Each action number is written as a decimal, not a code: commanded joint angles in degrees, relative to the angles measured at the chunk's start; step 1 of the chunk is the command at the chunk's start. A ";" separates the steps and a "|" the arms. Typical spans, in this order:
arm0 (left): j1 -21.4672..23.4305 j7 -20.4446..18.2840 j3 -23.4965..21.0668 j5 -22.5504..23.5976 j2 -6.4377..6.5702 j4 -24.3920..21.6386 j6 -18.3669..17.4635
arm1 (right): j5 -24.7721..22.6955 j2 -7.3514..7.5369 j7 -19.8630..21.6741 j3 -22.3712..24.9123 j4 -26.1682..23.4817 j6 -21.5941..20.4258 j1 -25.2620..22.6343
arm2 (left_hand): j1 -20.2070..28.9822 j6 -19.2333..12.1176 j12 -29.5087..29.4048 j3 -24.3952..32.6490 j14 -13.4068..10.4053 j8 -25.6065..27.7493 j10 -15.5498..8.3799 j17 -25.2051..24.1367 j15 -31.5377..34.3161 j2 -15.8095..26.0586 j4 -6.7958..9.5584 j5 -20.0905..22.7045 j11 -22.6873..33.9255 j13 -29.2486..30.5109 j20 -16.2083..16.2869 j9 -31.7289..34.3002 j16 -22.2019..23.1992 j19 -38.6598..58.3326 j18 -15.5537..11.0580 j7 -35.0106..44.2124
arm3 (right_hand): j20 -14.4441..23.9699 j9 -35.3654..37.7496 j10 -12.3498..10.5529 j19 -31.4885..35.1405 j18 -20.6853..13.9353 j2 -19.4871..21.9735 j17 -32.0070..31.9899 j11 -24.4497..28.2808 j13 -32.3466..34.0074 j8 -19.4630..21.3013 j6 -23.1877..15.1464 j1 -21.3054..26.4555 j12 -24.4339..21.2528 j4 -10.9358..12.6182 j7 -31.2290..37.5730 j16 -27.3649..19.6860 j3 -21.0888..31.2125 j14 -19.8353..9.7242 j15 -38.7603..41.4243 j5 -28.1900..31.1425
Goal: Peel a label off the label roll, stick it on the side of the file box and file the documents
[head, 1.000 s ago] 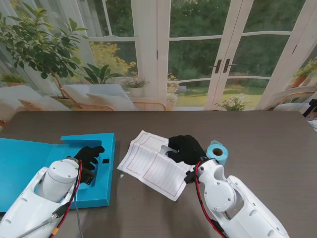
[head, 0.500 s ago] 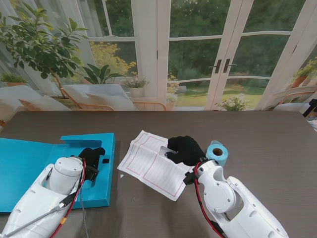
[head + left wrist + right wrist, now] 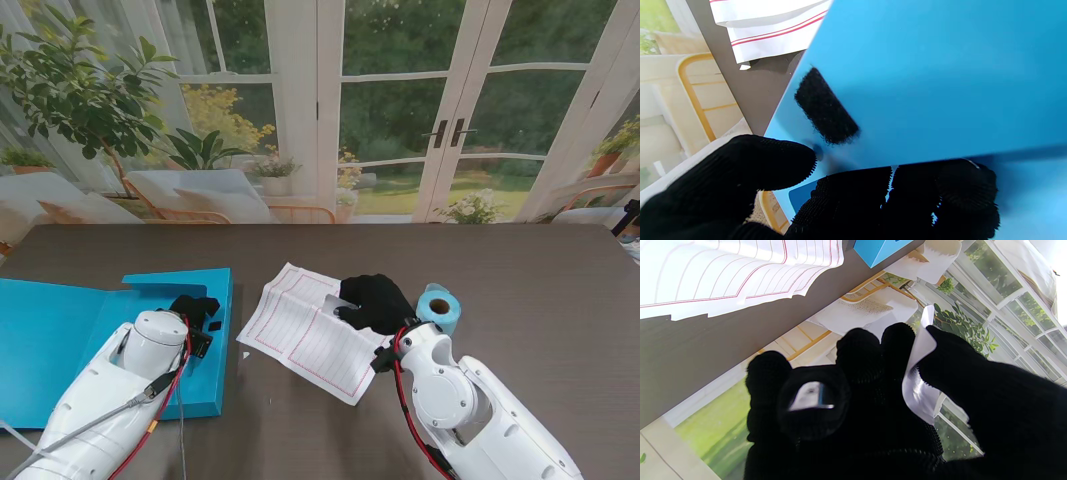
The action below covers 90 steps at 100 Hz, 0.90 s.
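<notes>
Two black-gloved hands work on the dark table, and the scene runs from the blue file box on my left to the roll on my right. Farthest left lies the file box, opened flat, its lid spread to the left and its raised side wall toward the middle of the table. The left hand sits at that wall; in the left wrist view its thumb presses one face of a blue panel while the other fingers curl behind its edge, so the hand is closed on the file box. A black fastening patch sits on the panel just beside the thumb. Next come the documents, white sheets ruled in red, lying flat and slightly skewed between the box and the right arm, apart from the box. The right hand hovers over the far right corner of the sheets; whether it touches them I cannot tell. In the right wrist view its thumb and fingers pinch a small white label, which curls between them. Just right of that hand, near but seemingly not touching, the label roll stands on end, light blue with a brown core.
</notes>
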 commanded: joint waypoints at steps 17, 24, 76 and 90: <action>2.03 1.75 -0.45 -2.25 -1.50 1.45 -2.09 | 0.32 -0.31 0.69 -0.22 -0.10 0.08 -0.35 | 7.75 1.45 2.39 6.56 -1.05 4.67 -5.00 4.59 5.69 -3.30 3.17 -0.03 3.71 3.53 -1.17 4.15 1.25 6.20 0.74 6.37 | 0.97 3.27 3.58 -0.33 0.97 0.01 18.13 -0.54 0.57 0.24 -0.17 0.49 0.78 -1.01 1.46 -0.36 3.98 -1.96 -0.02 -1.03; 2.86 1.20 -0.82 -2.48 -1.24 0.57 -2.61 | 0.39 -0.33 0.68 -0.29 -0.16 0.14 -0.40 | 8.24 1.57 2.48 6.71 -1.57 5.66 -5.64 5.54 6.71 -4.00 3.76 0.29 4.70 4.39 -1.58 4.68 1.27 7.25 0.25 6.83 | 0.99 3.22 3.63 -0.34 0.95 0.02 18.04 -0.52 0.57 0.22 -0.16 0.50 0.78 -1.02 1.47 -0.37 3.98 -1.73 -0.02 -1.04; 14.86 -3.82 -8.18 -2.28 1.80 -16.02 -4.98 | 0.85 -0.57 0.26 -1.68 -0.51 0.45 -0.39 | 10.58 1.78 1.48 6.22 -3.32 6.00 -7.71 9.88 9.11 -7.22 6.37 3.25 7.16 9.47 -3.68 8.08 0.45 11.71 -0.76 8.16 | 1.02 2.93 3.67 -0.37 0.75 0.31 17.04 -0.49 0.56 0.14 -0.27 0.56 0.72 -1.16 1.44 -0.60 3.71 -1.48 -0.37 -1.27; 18.75 -5.98 -10.66 -2.68 2.67 -21.74 -5.51 | 1.03 -0.72 0.02 -2.48 -0.42 0.62 -0.18 | 10.60 1.94 1.46 6.31 -3.37 6.13 -7.82 10.28 9.35 -7.11 6.48 3.42 7.33 9.78 -4.13 8.16 0.37 12.22 -0.74 8.20 | 0.99 2.84 3.71 -0.39 0.72 0.44 16.90 -0.48 0.53 0.13 -0.28 0.63 0.71 -1.20 1.44 -0.66 3.63 -1.11 -0.47 -1.31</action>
